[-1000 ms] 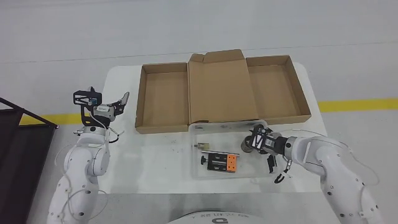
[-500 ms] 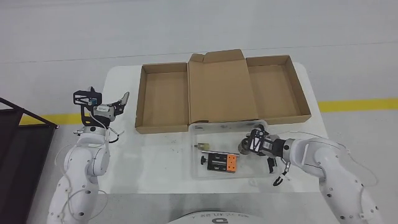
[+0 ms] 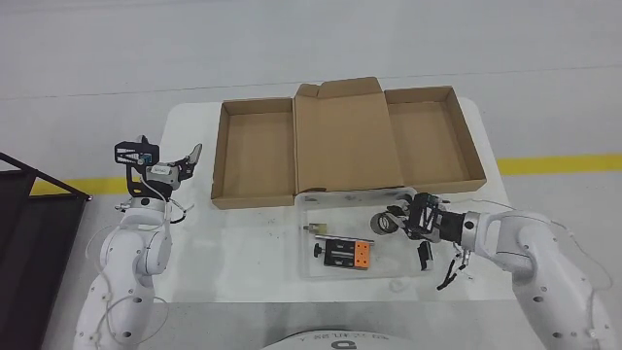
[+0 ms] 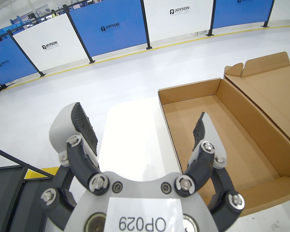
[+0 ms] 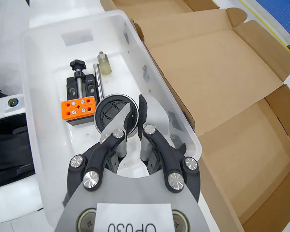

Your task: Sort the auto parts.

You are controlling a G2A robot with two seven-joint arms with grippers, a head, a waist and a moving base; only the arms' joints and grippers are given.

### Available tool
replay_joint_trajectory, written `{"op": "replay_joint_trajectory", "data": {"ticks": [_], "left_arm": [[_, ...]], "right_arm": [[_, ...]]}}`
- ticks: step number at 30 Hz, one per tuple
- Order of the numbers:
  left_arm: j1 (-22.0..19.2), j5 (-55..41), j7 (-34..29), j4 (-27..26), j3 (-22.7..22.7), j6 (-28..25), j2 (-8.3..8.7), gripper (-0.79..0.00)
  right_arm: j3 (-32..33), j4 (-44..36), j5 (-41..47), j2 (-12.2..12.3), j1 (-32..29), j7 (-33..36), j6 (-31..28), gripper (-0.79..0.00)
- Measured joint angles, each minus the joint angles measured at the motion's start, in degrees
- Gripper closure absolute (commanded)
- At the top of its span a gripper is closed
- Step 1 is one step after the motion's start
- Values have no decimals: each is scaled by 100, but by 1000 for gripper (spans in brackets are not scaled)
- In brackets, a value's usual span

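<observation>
Inside clear bin, right claw clamped on ring (close to bin's rim), left claw spread wide, empty.

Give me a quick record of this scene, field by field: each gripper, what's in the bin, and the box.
Left gripper: open, holding nothing, raised beside the cardboard box.
Right gripper: shut on the metal ring's wall, inside the clear bin.
Also in bin: small vise, pale cylinder, steel rod.
Cardboard box: lid open, behind the bin.

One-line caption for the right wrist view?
Right gripper shut on round black-and-metal ring, inside clear plastic bin beside orange-and-black vise.
</observation>
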Motion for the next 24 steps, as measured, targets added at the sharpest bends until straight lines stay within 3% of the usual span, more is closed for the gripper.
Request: {"op": "replay_joint_trajectory", "data": {"ticks": [13, 18, 24], "left_arm": [[0, 0, 0, 0, 0, 0, 0, -785], [0, 0, 0, 0, 0, 0, 0, -785], [0, 0, 0, 0, 0, 0, 0, -785]], "right_arm": [[619, 149, 1523, 207, 133, -470, -114, 0], [920, 438, 1980, 216, 461, -433, 623, 0], [607, 1415, 2806, 245, 1564, 474, 1339, 0]]}}
